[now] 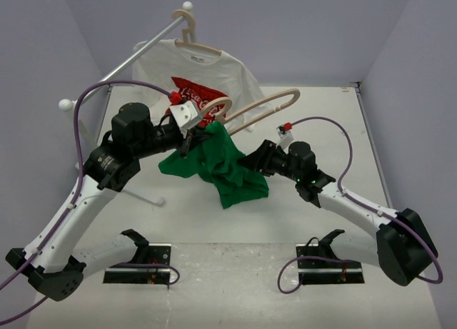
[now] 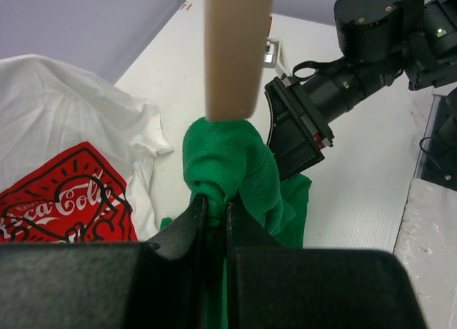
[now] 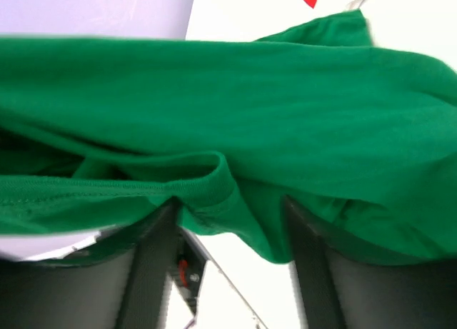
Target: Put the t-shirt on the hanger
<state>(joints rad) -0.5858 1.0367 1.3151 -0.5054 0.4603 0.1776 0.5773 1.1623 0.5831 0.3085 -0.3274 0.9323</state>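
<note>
The 2 dark fingers of the left gripper [image 2: 214,204] fill the bottom of the left wrist view. They stand almost together and pinch a fold of the green t-shirt [image 2: 228,158]. Just above the pinch, the cloth bunches over the lower end of the beige hanger [image 2: 235,51], which runs straight up out of that view. Whether the hanger itself is also caught in the pinch cannot be told.

From above, the hanger [image 1: 275,100] lies tilted in the air over the middle of the table [image 1: 400,129]. Its long curved arm reaches up and to the right, and its near end is buried in the shirt. The t-shirt [image 1: 225,168] hangs crumpled between the 2 arms, with most of it drooping below the hanger toward the table.

The right gripper [image 1: 246,161] reaches in from the right against the lower part of the shirt. In its own wrist view the right gripper's fingers [image 3: 153,272] stand clearly apart. A stitched hem and a broad sheet of green cloth lie across the gap between them, and no squeeze on the cloth shows.

Behind, a white t-shirt [image 1: 200,68] with a red graphic hangs on a second beige hanger [image 1: 189,36] from a white rail [image 1: 121,65].
</note>
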